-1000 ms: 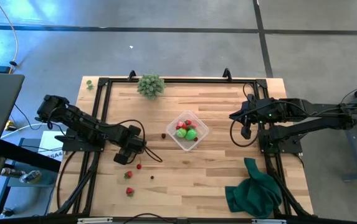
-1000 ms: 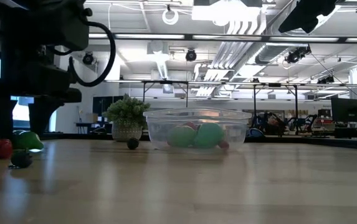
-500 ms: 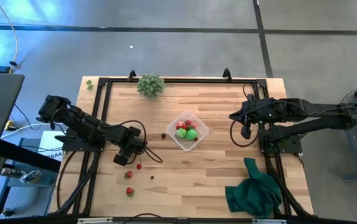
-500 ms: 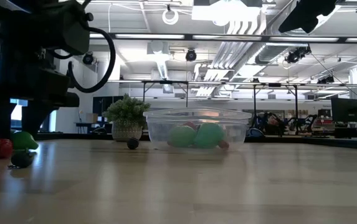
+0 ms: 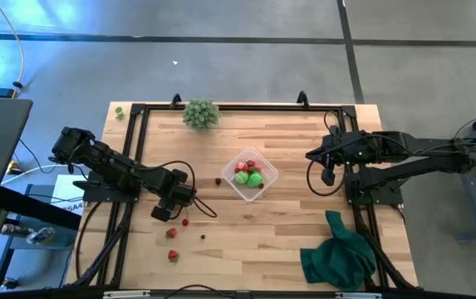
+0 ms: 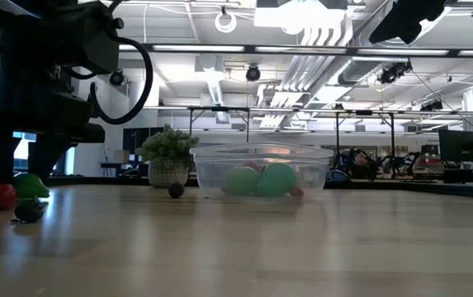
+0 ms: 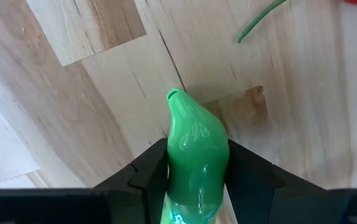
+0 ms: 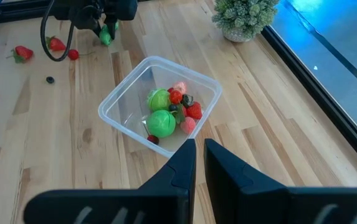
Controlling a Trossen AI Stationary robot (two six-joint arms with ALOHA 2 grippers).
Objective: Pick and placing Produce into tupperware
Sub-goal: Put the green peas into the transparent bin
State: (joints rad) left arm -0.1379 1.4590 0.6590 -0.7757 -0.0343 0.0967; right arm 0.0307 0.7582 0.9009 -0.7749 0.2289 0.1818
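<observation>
Grasp step judged in hand: the left gripper [image 7: 197, 180] is closed on a green piece [image 7: 194, 149], oblong with a pointed tip, pinched between both fingers just above the table [image 5: 287, 228], at the left part of the board. No lift is shown yet. Next, a lift is called for, then a carry toward the middle of the board and a release over the tub [image 5: 252, 174]. Close by, loose produce is left on the wood: a red piece [image 5: 185, 222] just beside the gripper, another [image 5: 172, 234] near it, a third [image 5: 172, 256] toward the near edge, and a small dark piece [image 5: 203, 235]. A dark cable is seen looped beside the gripper; snagging is judged possible on the lift. Between gripper and tub only a dark berry [image 5: 218, 181] lies, so the path is judged open. The tub already holds green and red pieces, with room left above them. Farther off, the right gripper [image 8: 199, 163] is held shut and empty, above the board's right side, well apart from the tub. The bush [image 5: 201, 114] stands at the far edge, the cloth [image 5: 337, 256] over the near right corner, both clear of the route.
</observation>
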